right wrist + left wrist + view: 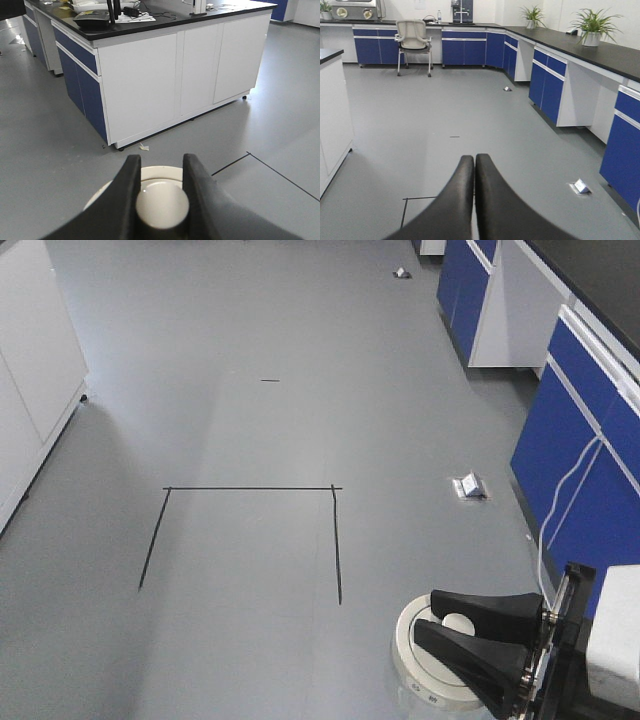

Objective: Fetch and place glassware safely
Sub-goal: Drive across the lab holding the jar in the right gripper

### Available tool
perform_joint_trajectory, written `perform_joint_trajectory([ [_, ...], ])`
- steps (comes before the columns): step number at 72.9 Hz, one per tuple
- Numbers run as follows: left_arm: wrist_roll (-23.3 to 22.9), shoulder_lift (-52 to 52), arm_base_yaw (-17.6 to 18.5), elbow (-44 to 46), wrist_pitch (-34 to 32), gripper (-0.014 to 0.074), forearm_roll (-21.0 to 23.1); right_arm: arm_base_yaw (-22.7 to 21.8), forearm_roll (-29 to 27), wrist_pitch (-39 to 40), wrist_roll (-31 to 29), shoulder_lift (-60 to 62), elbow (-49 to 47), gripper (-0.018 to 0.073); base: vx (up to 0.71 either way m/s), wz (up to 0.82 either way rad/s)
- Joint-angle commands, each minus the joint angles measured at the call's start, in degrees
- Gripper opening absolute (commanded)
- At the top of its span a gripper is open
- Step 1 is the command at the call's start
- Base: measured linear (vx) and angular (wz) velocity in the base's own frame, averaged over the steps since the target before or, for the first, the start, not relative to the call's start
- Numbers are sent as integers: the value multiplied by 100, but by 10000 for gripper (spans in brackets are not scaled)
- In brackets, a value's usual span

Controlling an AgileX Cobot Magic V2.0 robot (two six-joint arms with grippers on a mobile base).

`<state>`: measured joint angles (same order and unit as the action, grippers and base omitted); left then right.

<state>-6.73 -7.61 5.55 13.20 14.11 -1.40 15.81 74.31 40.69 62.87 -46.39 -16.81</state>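
Glassware (162,205) is sitting upright in the right gripper (161,167), fingers (125,192) pinching its lid knob, while the left gripper (474,160) is hanging pressed together, empty.

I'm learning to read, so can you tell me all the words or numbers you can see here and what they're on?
No text in these pictures can be read.
jar lid: small dark marks near the rim, too small to read.
papers on the black counter: too blurred to read.
small white box on the floor: no writing can be made out.
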Motion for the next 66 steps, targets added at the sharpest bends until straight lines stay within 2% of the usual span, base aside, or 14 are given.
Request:
perform_joint_trajectory([
  [1,-41,-43,-3,155,-390,-7,50,-7,-316,246,-47,31,-180,-1,16,15],
  [30,-41,-43,-3,155,-390,-7,50,-7,-316,251,-47,31,-180,-1,28,1],
  [66,-41,-43,-3,155,-390,-7,50,-7,-316,246,-47,31,-180,-1,53,-8],
])
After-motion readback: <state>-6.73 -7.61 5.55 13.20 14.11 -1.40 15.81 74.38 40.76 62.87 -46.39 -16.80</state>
